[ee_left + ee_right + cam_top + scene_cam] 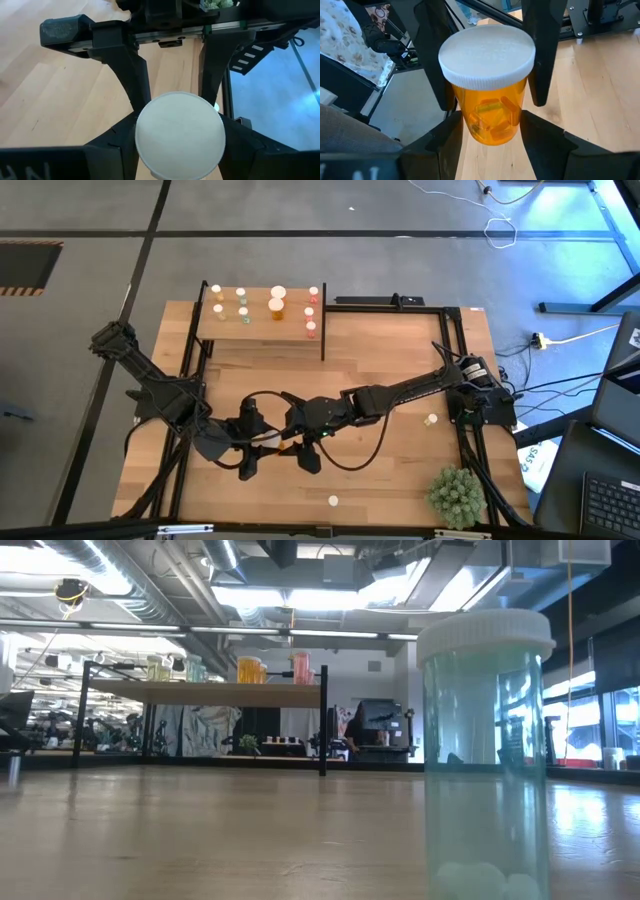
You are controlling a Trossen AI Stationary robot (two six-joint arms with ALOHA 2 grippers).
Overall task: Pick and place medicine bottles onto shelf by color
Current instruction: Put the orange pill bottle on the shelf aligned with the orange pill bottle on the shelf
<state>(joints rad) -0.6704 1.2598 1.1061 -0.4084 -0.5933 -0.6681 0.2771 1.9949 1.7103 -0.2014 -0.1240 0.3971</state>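
Bare tabletop (400,365) lies between the raised wooden shelf (262,330) and both grippers, which jointly clamp one white-capped orange pill bottle (492,107) holding capsules.

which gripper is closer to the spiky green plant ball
Right. The right gripper sits mid-table, on the plant ball's side; the left gripper is just beyond it, farther away.

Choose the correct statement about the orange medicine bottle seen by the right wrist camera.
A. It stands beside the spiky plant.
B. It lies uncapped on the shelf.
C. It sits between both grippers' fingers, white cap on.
C: the orange bottle keeps its white cap, with the right gripper and left gripper fingers flanking it.
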